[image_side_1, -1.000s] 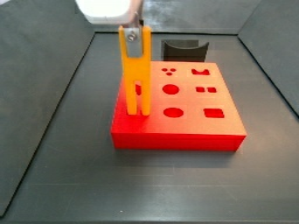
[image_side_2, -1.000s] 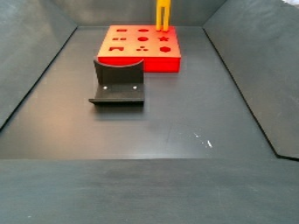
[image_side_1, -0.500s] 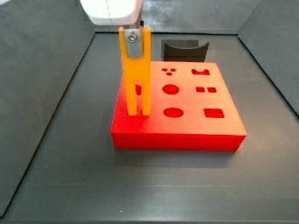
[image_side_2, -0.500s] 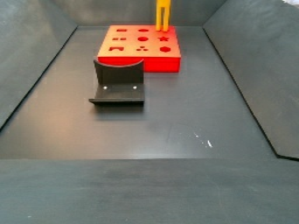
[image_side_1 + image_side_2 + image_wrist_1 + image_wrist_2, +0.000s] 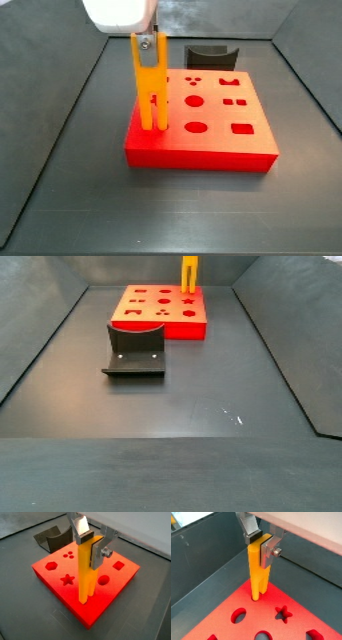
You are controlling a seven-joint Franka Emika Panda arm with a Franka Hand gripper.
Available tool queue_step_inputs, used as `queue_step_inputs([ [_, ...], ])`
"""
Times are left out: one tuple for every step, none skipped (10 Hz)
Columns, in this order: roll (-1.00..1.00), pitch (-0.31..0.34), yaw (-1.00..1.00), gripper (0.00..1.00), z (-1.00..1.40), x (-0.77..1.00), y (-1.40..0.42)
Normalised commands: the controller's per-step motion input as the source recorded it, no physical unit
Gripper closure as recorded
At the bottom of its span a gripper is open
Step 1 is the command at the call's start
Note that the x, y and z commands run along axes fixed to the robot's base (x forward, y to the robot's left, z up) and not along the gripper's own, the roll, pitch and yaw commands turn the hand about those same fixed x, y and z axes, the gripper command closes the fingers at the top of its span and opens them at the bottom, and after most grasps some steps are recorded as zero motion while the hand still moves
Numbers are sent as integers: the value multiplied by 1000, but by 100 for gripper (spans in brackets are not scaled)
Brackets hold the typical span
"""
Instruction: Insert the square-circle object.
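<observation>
The square-circle object (image 5: pixel 147 85) is a long orange-yellow bar that stands upright, its two prongs down on the near-left part of the flat red block (image 5: pixel 221 140) with shaped holes. My gripper (image 5: pixel 144 40) is shut on the bar's upper end. Both wrist views show the silver fingers (image 5: pixel 100 552) (image 5: pixel 268 549) clamped on the bar (image 5: pixel 85 572) (image 5: pixel 258 572), with the prong tips at the block's top face (image 5: pixel 110 592) (image 5: pixel 218 624) near one corner. In a side view only the bar (image 5: pixel 189 271) shows above the block (image 5: pixel 140 308); the gripper is out of frame.
The dark fixture (image 5: pixel 134 351) stands on the floor beside the block; it also shows in a side view (image 5: pixel 210 55) and in a wrist view (image 5: pixel 53 537). Grey sloping walls (image 5: pixel 40 346) enclose the dark floor (image 5: pixel 201 406).
The gripper has shifted slightly left with the bar's upper end; the bar looks about as wide as before in the side view. The prongs stay at the same spot on the block.
</observation>
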Motion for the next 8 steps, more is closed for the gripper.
queue_step_inputs([
  [0, 36, 0, 100, 0, 40, -46],
  [0, 3, 29, 100, -34, 80, -86],
  [-150, 0, 0, 100, -769, 0, -157],
  [-166, 13, 0, 100, -766, 43, -117],
  [-166, 56, 0, 100, -769, 0, 0],
  [-136, 103, 0, 100, -709, -3, 0],
  [-19, 77, 0, 100, -714, 0, -17],
  [0, 93, -137, 100, -840, 3, -14],
])
